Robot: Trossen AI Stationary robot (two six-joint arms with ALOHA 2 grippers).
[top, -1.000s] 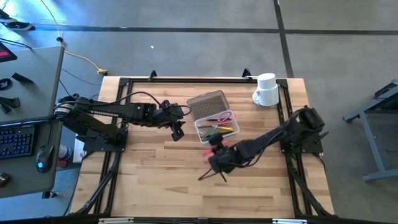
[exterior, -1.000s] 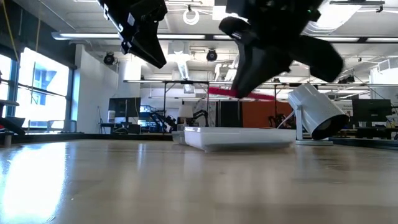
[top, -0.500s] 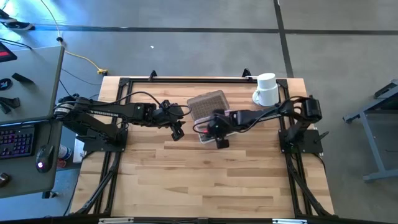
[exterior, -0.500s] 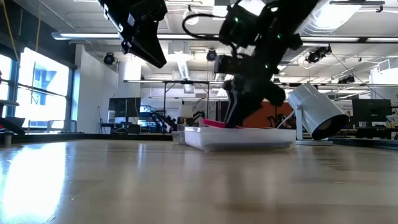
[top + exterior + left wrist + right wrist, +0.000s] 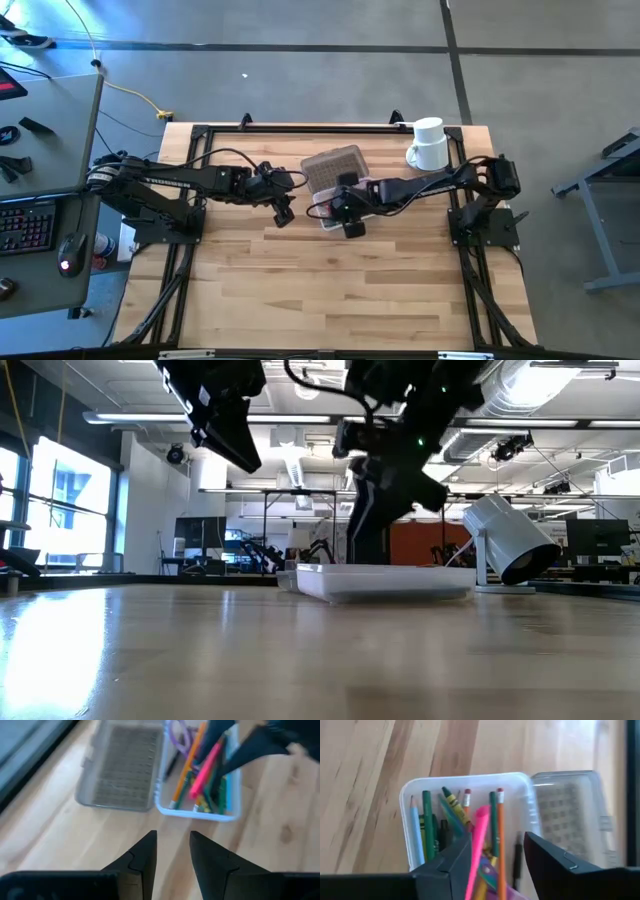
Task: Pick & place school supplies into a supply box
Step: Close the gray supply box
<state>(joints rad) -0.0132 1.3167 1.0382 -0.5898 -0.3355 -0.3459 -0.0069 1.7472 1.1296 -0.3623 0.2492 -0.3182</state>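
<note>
The supply box [image 5: 350, 198] stands open at the table's far middle, its dotted lid [image 5: 333, 168] lying flat behind it. Inside lie pencils [image 5: 427, 820], an orange pencil [image 5: 187, 765], purple scissors [image 5: 177, 732] and a pink pen [image 5: 479, 840]. My right gripper [image 5: 497, 839] hangs open over the box's near end [image 5: 347, 215], with the pink pen running between its fingers. My left gripper [image 5: 283, 212] hovers open above the table, left of the box, with nothing between its fingers [image 5: 172, 837]. My right gripper stands over the box from above with its fingers apart. The pink pen [image 5: 207, 762] lies slanted on the other pencils and passes close beside one finger [image 5: 447, 865]. I cannot tell whether that finger touches it.
A white lamp [image 5: 430, 145] stands at the table's far right corner, behind the right arm. Black frame rails [image 5: 190, 250] run along the table's sides. Bare wood [image 5: 330, 290] fills the near half of the table.
My right gripper has carried the pink pen from the table's middle toward the far edge, down into the box, then risen a little. The pen, held level above the table before, now lies slanted in the box between the parted fingers.
</note>
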